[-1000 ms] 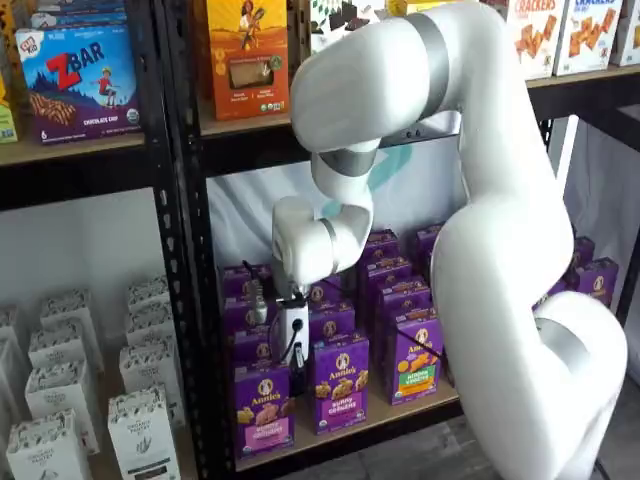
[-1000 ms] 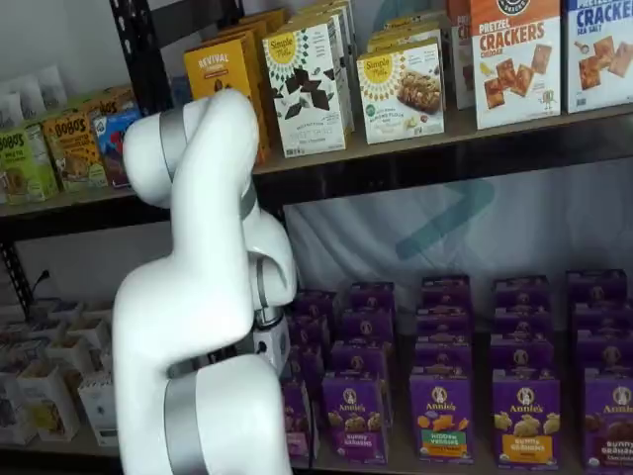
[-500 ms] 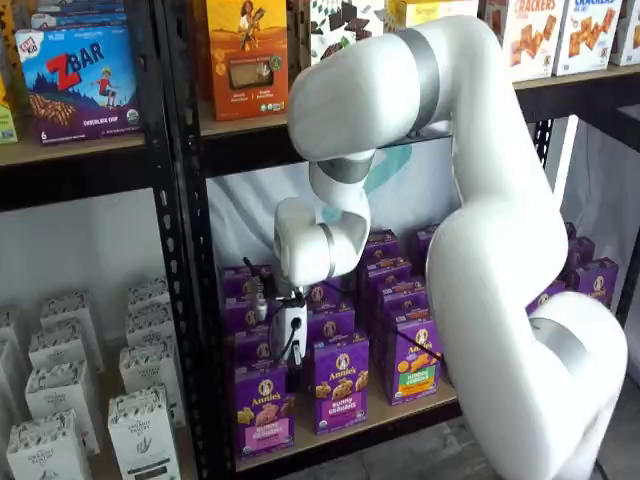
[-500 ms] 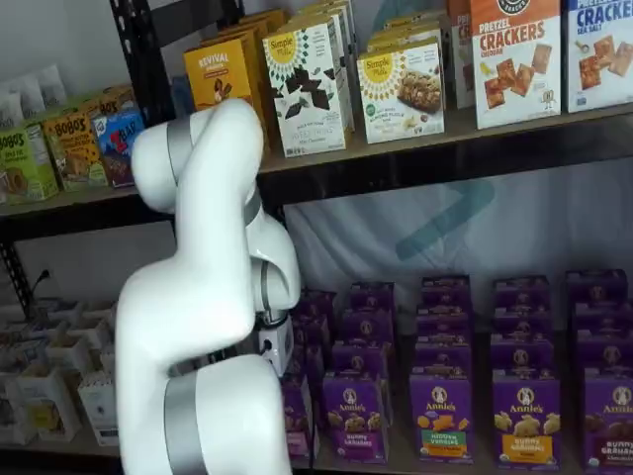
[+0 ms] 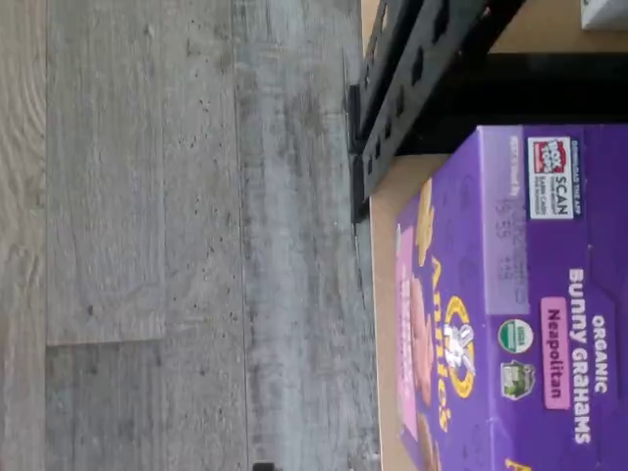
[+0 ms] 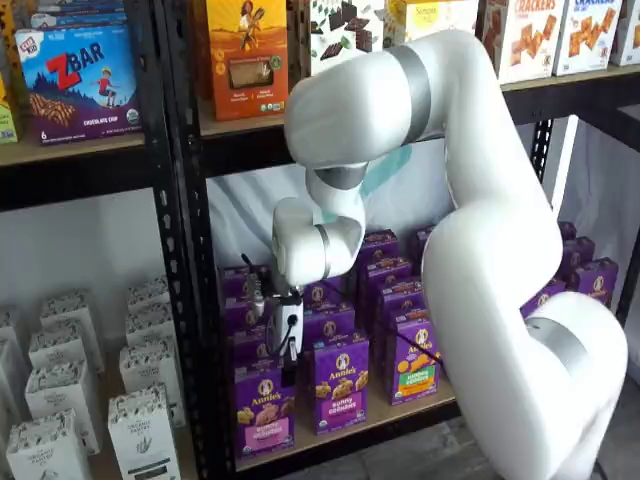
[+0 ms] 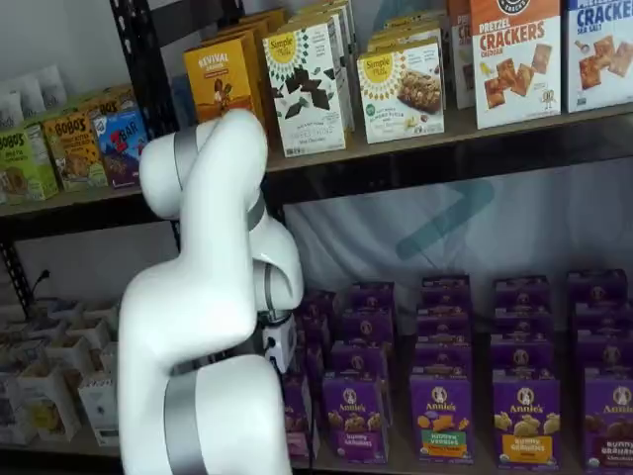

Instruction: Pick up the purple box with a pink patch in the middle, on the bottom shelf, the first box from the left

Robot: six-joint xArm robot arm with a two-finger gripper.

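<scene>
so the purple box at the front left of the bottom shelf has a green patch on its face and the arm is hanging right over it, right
Not quite: the patch on the purple box is pink, not green, as a shelf view shows. The rest holds: it stands at the front left of the bottom shelf, and the arm hangs right over it.

Wrist view close above purple box (image 5: 510, 324), picture turned sideways — both shelf views frontal, sharing bottom shelf (image 6: 350, 425).

Purple box (image 6: 264, 405): upright Annie's carton with a pink lower panel, at the front left end of the bottom shelf (image 6: 340, 434), beside a black upright.
</scene>
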